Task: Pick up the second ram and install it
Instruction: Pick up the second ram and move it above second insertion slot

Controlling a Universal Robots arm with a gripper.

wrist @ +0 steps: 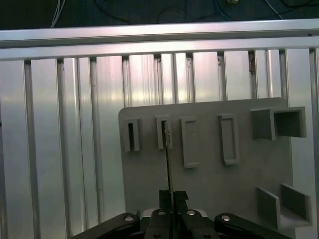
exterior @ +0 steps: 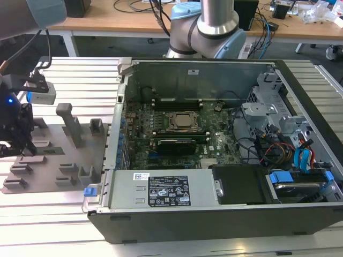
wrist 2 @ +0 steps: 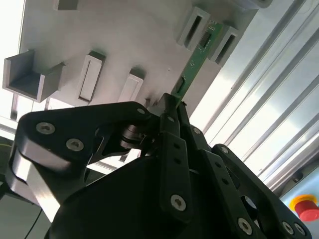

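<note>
The second ram (wrist 2: 194, 62) is a thin green board stick, seen edge-on as a dark line (wrist: 168, 159) in the first wrist view. Its far end hangs free above the grey fixture plate (wrist 2: 124, 40). My gripper (wrist 2: 172, 105) is shut on the near end of the stick, its black fingers (wrist: 164, 196) pressed against both faces. In the exterior view my gripper (exterior: 12, 142) hangs over the fixture plate (exterior: 53, 160) at the exterior view's left, beside the open computer case (exterior: 161, 225).
Inside the case lie the motherboard, the square CPU socket (exterior: 185, 121) and long black memory slots (exterior: 177, 101); a green stick (exterior: 174, 141) sits in a slot beside the socket. Grey blocks and posts (exterior: 69, 123) rise from the plate. Ribbed aluminium table (wrist: 65, 149) surrounds it.
</note>
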